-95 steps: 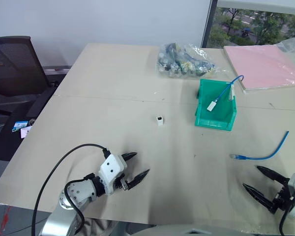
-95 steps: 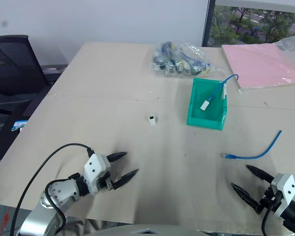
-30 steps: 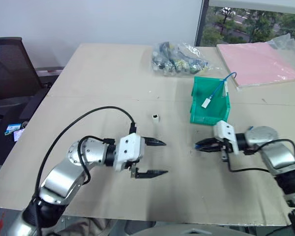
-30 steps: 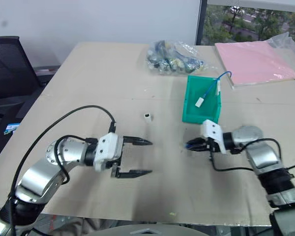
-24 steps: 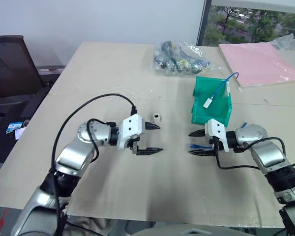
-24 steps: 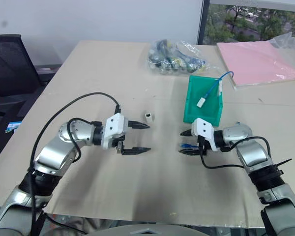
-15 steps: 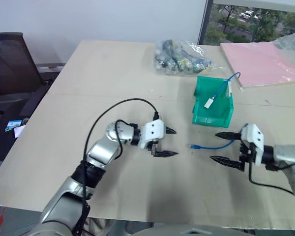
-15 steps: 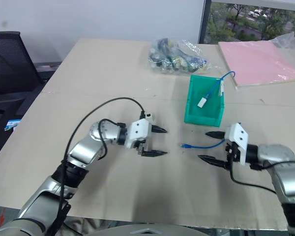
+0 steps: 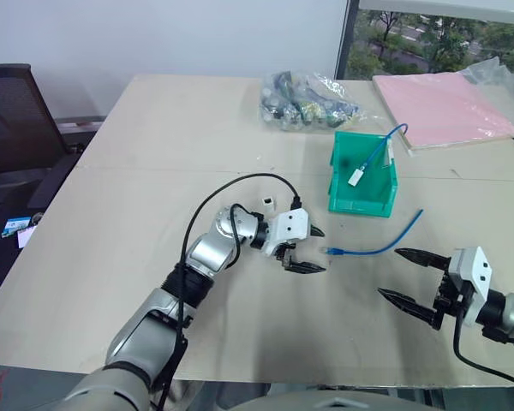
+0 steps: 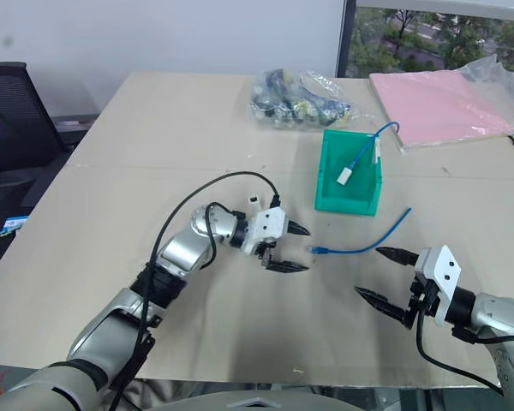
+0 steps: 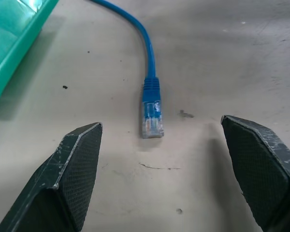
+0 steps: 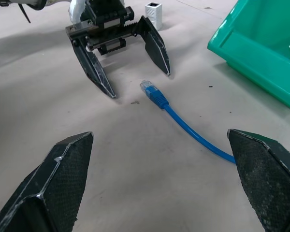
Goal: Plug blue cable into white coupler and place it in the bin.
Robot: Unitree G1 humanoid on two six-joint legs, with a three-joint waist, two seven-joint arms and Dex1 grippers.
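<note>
Blue cable shifted left, beige table, window

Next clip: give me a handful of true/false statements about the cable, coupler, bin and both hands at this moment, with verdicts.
1. The blue cable lies loose on the table. True.
2. The left hand is closed on the plug. False: it is open, the plug just in front of it.
3. The white coupler sits inside the bin. False: it stands on the table behind the left hand.
4. The right hand is open and empty. True.
5. The bin already holds another blue cable. True.
</note>
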